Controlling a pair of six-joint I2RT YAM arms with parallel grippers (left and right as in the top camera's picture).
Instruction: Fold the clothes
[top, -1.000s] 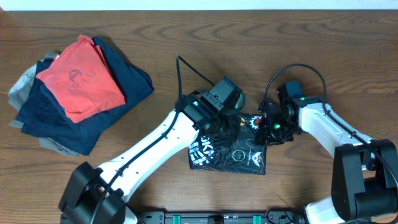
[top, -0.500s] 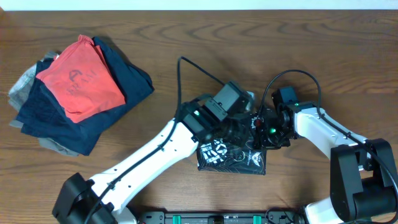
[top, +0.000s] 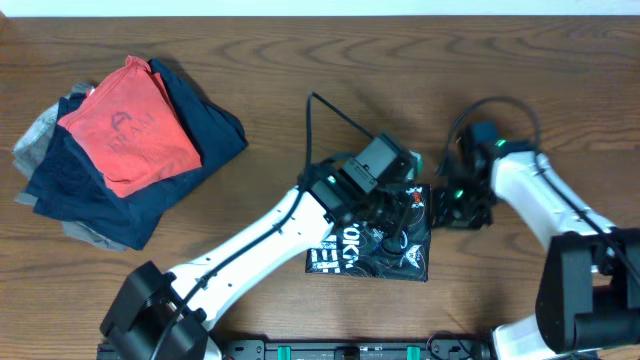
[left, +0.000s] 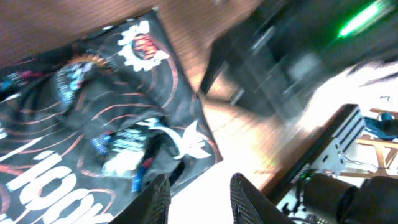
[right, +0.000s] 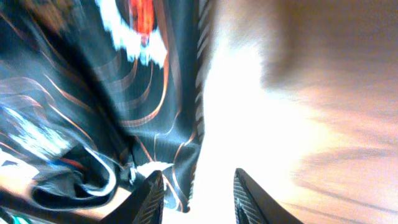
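The dark wooden table (top: 300, 60) carries a folded black jersey (top: 390, 258), lying flat beneath the left gripper (top: 398, 208) with its edge just beside the right gripper (top: 448, 205). Well apart from both claws, off to the left gripper's outer side, a loose pile of navy garments (top: 195, 130) rests on the wood. Grey cloth (top: 35, 135) shows at the pile's far edge and a red-orange shirt (top: 125, 130) lies on top.

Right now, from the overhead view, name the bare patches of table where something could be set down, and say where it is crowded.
Bare wood: along the far edge of the table, from above the clothes pile to the right side; also between that pile and the left arm. Crowded: around the jersey, where left gripper and right gripper sit.
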